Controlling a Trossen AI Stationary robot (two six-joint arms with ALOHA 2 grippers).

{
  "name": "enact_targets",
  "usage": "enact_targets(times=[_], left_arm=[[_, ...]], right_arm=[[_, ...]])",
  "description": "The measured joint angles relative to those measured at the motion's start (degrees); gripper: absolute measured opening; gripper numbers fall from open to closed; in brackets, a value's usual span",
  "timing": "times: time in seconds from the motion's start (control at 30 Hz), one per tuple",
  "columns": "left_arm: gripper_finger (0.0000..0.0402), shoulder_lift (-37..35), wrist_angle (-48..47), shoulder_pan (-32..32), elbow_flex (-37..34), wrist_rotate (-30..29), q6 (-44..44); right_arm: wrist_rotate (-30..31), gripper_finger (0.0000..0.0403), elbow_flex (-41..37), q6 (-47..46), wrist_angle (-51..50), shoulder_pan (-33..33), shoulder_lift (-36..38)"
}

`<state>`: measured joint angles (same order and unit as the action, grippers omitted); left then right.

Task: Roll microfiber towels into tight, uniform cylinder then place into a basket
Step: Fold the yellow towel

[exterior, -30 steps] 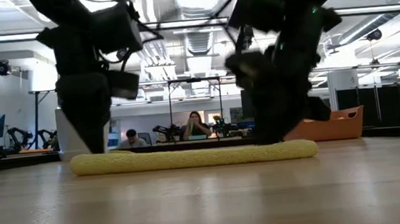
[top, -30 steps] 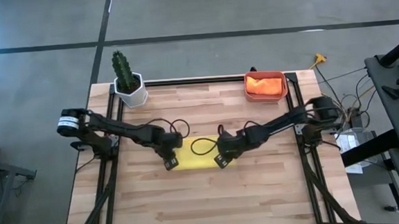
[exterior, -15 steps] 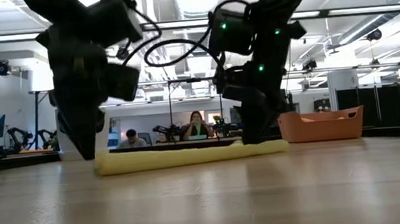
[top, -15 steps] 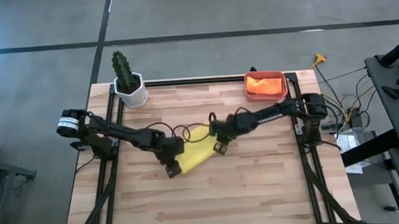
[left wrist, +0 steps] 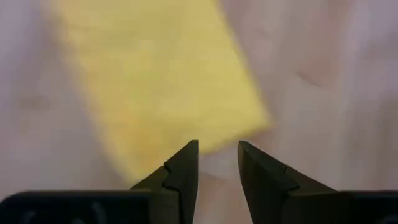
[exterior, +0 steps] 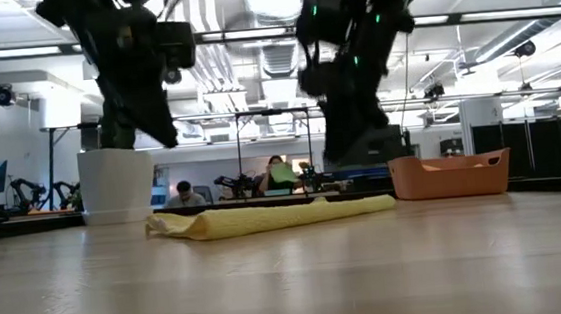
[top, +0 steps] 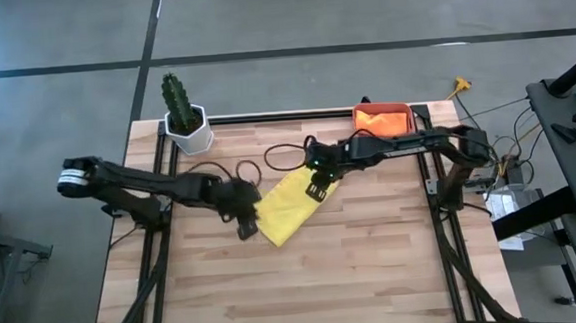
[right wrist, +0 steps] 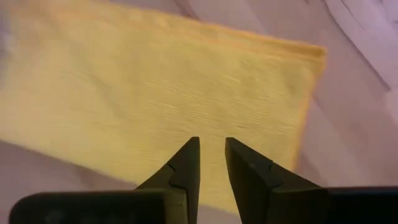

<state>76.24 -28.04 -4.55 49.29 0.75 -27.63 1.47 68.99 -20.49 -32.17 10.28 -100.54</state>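
The yellow towel [top: 289,207] lies slantwise near the table's middle, its near end left and its far end right. It is a low, flattened fold resting on the wood [exterior: 275,217]. My left gripper [top: 244,227] hangs above its near-left end, open by a narrow gap [left wrist: 217,144] with nothing between the fingers. My right gripper [top: 320,190] hangs above its far-right end, also narrowly open [right wrist: 212,140] and clear of the cloth [right wrist: 155,93]. The orange towel [top: 381,121] lies in the salmon-red basket [top: 407,134] at the far right.
A white faceted pot with a green cactus [top: 188,128] stands at the far left corner. Black cables loop over the table near both wrists [top: 236,171]. Bare wood stretches across the near half of the table [top: 306,291].
The towel lay as a flat fold along the table's width under both grippers. My right gripper went toward the far edge, swinging that end of the towel with it. Both grippers have since risen off the cloth, which now lies slanted.
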Motion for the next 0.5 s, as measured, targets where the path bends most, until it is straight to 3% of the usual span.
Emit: enact_targets(times=[0.1,0.17,0.23,0.4,0.5], left_arm=[[0.0095,-2.4,-1.0,2.1,-0.2,-8.7,3.4],[0.0095,-2.5,0.5,4.1,-0.9,-10.2,5.9],[0.0095,-1.3,3.2,5.9,-2.1,-8.0,9.3],[0.0095,1.4,5.6,7.5,-3.8,5.5,23.8],[0.0095,1.3,4.6,7.5,-4.5,6.1,29.5]], right_arm=[[-0.1,0.007,0.1,-5.9,3.4,-2.6,2.0],[0.1,0.0072,0.1,-8.2,7.1,-4.7,2.2],[0.1,0.0074,0.1,-8.2,11.8,-7.2,2.1],[1.5,0.0079,0.2,1.1,19.4,-14.6,2.0],[4.2,0.0088,0.3,7.9,18.7,-18.4,2.0]])
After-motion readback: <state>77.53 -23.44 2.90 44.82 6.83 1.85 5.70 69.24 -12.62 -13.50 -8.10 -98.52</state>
